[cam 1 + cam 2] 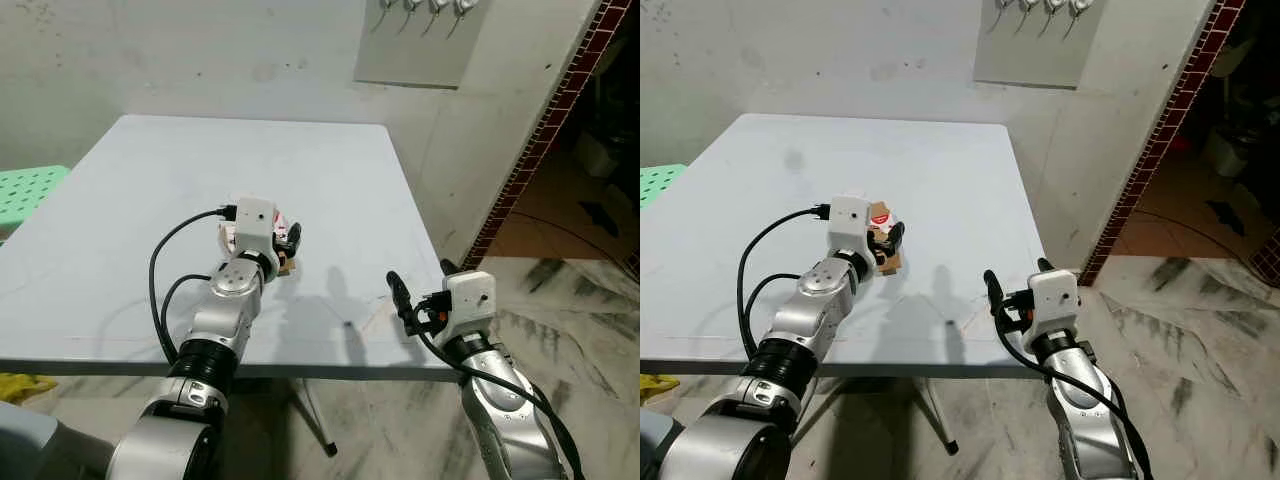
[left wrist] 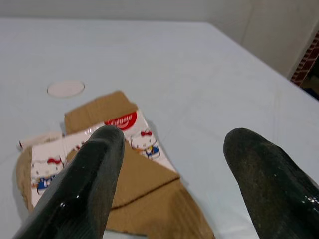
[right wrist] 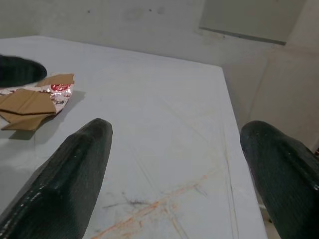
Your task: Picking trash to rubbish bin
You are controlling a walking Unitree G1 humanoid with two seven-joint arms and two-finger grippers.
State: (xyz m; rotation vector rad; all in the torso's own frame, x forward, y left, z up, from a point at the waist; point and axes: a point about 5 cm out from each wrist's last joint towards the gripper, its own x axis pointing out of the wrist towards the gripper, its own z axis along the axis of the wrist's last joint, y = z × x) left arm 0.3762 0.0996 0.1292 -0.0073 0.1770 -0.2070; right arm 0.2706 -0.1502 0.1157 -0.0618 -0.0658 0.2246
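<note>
White table (image 1: 120, 230) fills frame left and centre. Left gripper (image 2: 174, 164) at frame centre, fingers wide apart over flattened toothpaste carton (image 2: 107, 149) lying on the tabletop, nothing gripped. Right gripper (image 3: 184, 164) lower right at table's near edge, spread wide, empty. Green stool (image 1: 25, 190) far left.

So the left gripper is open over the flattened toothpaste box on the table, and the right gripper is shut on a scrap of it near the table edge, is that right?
Not quite. The right gripper is open and holds nothing, as the right wrist view shows: its fingers are spread over bare table near the edge. The rest stands: the left gripper is open over the flattened toothpaste box.
</note>
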